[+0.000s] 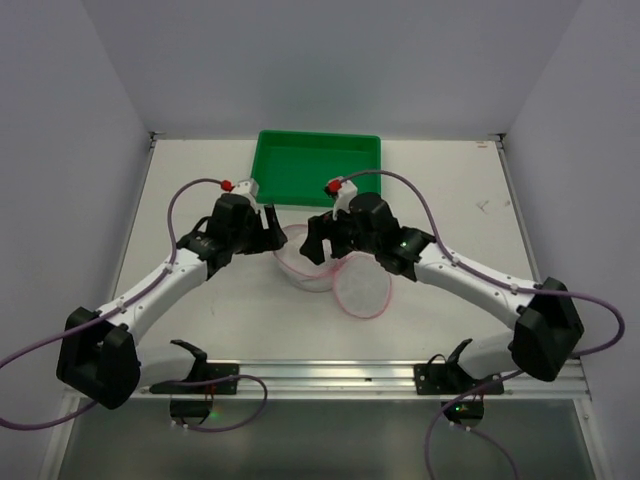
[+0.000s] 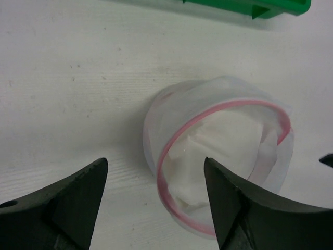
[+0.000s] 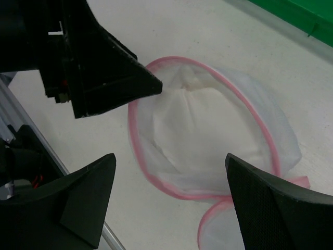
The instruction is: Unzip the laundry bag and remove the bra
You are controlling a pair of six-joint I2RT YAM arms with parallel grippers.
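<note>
The laundry bag [image 1: 300,268] lies unzipped in the middle of the table. Its cup half stands open with the pink rim up, and its flat lid half [image 1: 362,290] lies hinged to the right. The white bra [image 2: 223,140] sits inside the cup and also shows in the right wrist view [image 3: 203,120]. My left gripper [image 1: 268,225] is open and empty just left of the cup; in its own view the gripper [image 2: 156,164] straddles the near rim. My right gripper [image 1: 320,240] is open and empty above the cup; in its own view the gripper [image 3: 169,159] is over the rim.
A green plastic tray [image 1: 318,165] stands at the back, just beyond both grippers. A metal rail [image 1: 330,375] runs along the near edge. The left gripper's fingers [image 3: 104,67] sit close to the right gripper over the bag.
</note>
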